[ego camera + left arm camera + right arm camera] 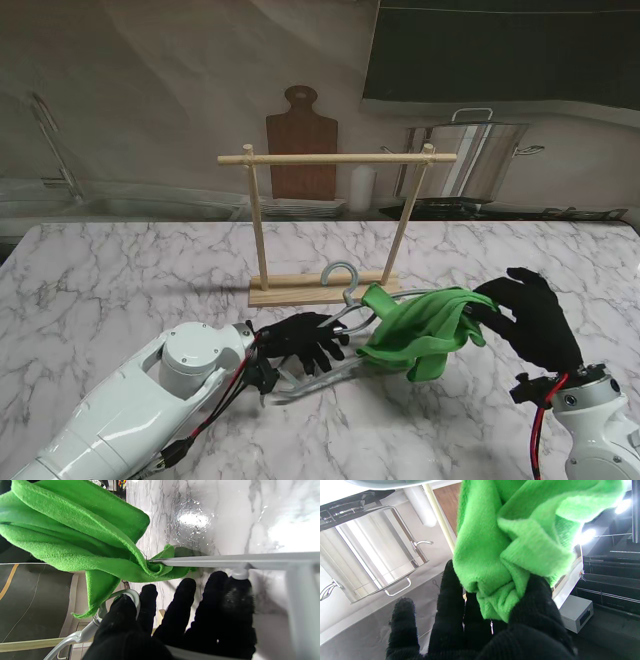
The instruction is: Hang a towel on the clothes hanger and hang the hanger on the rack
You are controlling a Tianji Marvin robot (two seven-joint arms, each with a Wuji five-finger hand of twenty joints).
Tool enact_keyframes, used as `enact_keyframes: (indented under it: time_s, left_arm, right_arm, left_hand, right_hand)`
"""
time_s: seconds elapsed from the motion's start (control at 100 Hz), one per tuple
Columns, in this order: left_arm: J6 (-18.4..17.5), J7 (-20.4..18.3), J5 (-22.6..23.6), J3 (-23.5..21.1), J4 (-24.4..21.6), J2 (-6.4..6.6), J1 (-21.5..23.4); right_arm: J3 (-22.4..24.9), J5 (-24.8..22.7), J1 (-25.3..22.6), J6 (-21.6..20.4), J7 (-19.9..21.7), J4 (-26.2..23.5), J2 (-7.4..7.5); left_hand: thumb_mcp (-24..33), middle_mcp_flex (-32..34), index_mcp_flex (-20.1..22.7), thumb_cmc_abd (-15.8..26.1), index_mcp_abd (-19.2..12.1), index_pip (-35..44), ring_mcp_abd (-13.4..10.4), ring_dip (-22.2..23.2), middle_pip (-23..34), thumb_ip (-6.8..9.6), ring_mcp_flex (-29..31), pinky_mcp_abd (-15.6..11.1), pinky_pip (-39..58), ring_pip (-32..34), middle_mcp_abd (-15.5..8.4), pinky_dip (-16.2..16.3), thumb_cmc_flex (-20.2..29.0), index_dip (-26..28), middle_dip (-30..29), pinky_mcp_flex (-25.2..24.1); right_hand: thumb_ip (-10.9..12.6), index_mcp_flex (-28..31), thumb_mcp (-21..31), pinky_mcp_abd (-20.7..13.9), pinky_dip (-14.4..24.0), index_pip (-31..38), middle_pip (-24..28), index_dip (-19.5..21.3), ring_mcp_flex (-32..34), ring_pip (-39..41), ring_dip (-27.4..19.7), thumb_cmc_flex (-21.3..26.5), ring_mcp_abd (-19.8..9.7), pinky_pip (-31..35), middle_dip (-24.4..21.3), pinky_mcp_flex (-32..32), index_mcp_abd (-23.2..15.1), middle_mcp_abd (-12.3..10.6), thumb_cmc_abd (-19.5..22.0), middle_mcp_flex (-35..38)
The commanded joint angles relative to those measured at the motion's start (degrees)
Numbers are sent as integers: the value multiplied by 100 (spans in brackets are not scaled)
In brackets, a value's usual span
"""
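Writing: no brand, label or lettering is showing clearly enough to read.
Left hand point(305, 340): held low above the marble tabletop point(120, 280), its black-gloved fingers point(185, 597) curling around the grey clothes hanger point(345, 300) and gripping it.
Right hand point(530, 315): hovering above the tabletop on the right, pinching 1 end of the green towel point(420, 335) between thumb and fingers.
Towel: stretching from the right hand leftward to the hanger, its bunched fold wrapping around the hanger's straight bar point(225, 561).
Hanger: sitting between the 2 hands, its hook pointing toward the rack.
Rack point(335, 225): standing upright just beyond the hanger, farther from me, its top rail bare.
Backdrop: a kitchen scene with a cutting board point(300, 140) and a steel pot point(470, 160) showing behind the rack.
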Motion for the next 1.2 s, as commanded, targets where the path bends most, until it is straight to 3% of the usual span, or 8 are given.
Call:
enact_keyframes:
  time_s: [0.0,0.6,1.06,1.19]
  left_arm:
    - [30,-29,18,-34,-15,-27,-8]
    - [7,62,88,-104,-5,-35,-4]
    - [-80,-27,304,-260,-167,63,119]
    - [-117,-38,407,-275,-181,87,132]
  right_arm:
    - [69,-11,-118,6,22,-70,16]
    - [247,-96,-351,165,349,-307,75]
    - [305,-364,-293,395,76,-285,54]
    - [312,-630,-162,612,-201,-163,47]
  left_hand:
    - [74,192,175,444,-241,-1,178,-9,-2,-11,15,1,-1955,24,6,-25,432,35,-2,-19]
    - [75,203,221,420,-199,-13,188,-8,-1,-9,28,-2,-1943,28,6,-17,446,49,-1,-11]
    - [79,212,253,397,-155,-25,177,-3,1,-5,42,0,-1932,34,2,-10,468,52,0,-14]
    - [81,228,277,383,-133,-18,181,-1,7,-3,56,-9,-1926,39,-5,-9,478,59,3,-1]
  right_hand:
    - [191,312,257,48,84,157,-11,22,89,44,82,580,40,-129,38,-39,-349,-14,101,93]
    - [195,405,269,97,122,30,-126,86,158,26,121,607,94,-183,78,-10,-307,33,38,180]
    - [197,412,272,106,140,-11,-149,121,163,23,134,607,91,-209,103,-15,-308,40,37,176]
    - [197,397,270,125,142,-19,-140,131,148,22,135,602,94,-222,111,-29,-301,33,51,155]
